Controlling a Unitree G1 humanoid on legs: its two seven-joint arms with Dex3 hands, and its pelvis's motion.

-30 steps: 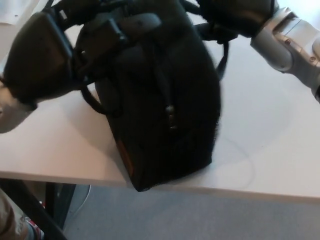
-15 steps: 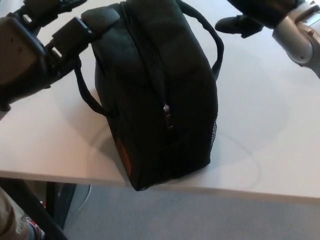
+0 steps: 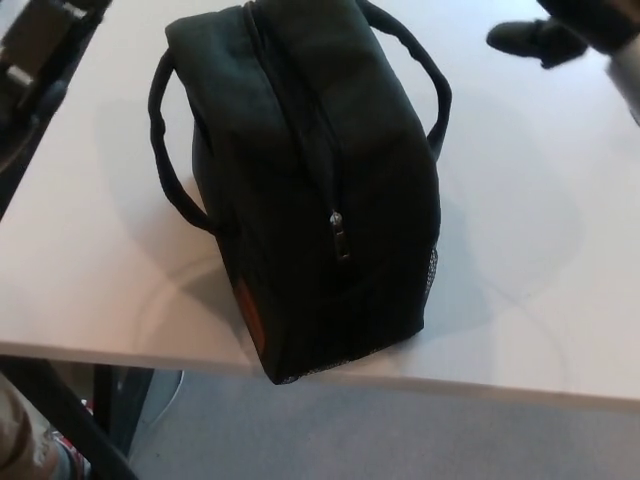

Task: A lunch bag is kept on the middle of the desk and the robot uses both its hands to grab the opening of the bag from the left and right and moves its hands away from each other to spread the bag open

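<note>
The black lunch bag (image 3: 310, 190) stands unzipped on the white desk (image 3: 530, 280). Both hands, left (image 3: 35, 60) and right (image 3: 560, 30), sit at the frame's edges, touching nothing; I cannot tell their finger positions.

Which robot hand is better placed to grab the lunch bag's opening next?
Neither by much. The right robot hand has a fingertip near the right handle; the left robot hand sits off at the corner. Slightly favour right; the lunch bag is untouched.

The left hand (image 3: 40, 50) shows only partly at the far left edge, its state unclear, while the right hand (image 3: 555, 30) sits at the far right corner, one dark finger pointing left, holding nothing, above the surface (image 3: 520, 250).
</note>
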